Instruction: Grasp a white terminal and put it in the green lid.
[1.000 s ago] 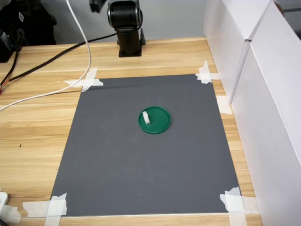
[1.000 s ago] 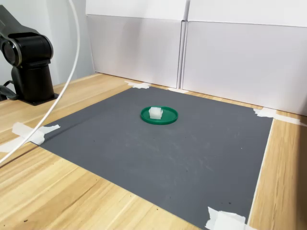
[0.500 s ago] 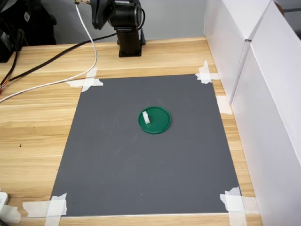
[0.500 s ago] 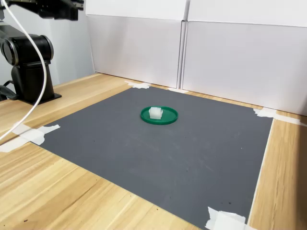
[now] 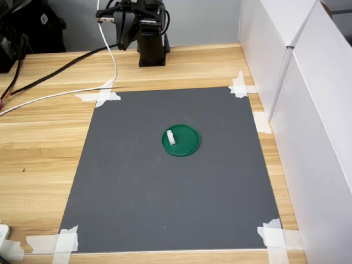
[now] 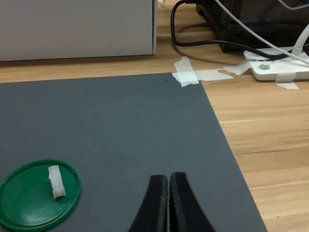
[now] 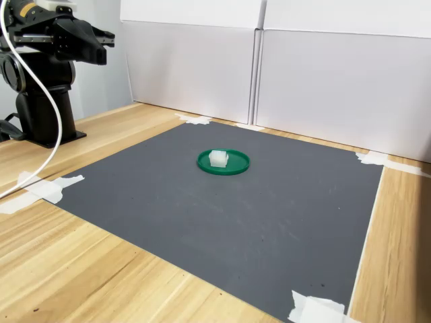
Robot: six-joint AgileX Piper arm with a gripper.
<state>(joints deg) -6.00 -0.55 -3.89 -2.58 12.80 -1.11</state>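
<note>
1. You are looking, nearest in the wrist view, at the black two-fingered gripper (image 6: 168, 203); its jaws are pressing together with nothing between them.
2. Just beyond it, the tiny white rectangular plastic terminal (image 6: 56, 181) is standing upright inside the flat round dark-green plastic lid (image 6: 29, 210), toward its rim at about two o'clock of the disc.
3. In the first exterior view the terminal (image 5: 171, 137) is sitting at nine o'clock inside the lid (image 5: 184, 144), at the middle of the dark grey mat (image 5: 137, 187).
4. Judging by this, the placing looks done; you are best keeping the arm folded by its black base (image 5: 150, 52), at twelve o'clock of the mat and well apart from the lid, so nothing is nudging the block.
5. You are counting one terminal, one lid, one gripper, and four taped mat corners.
</note>
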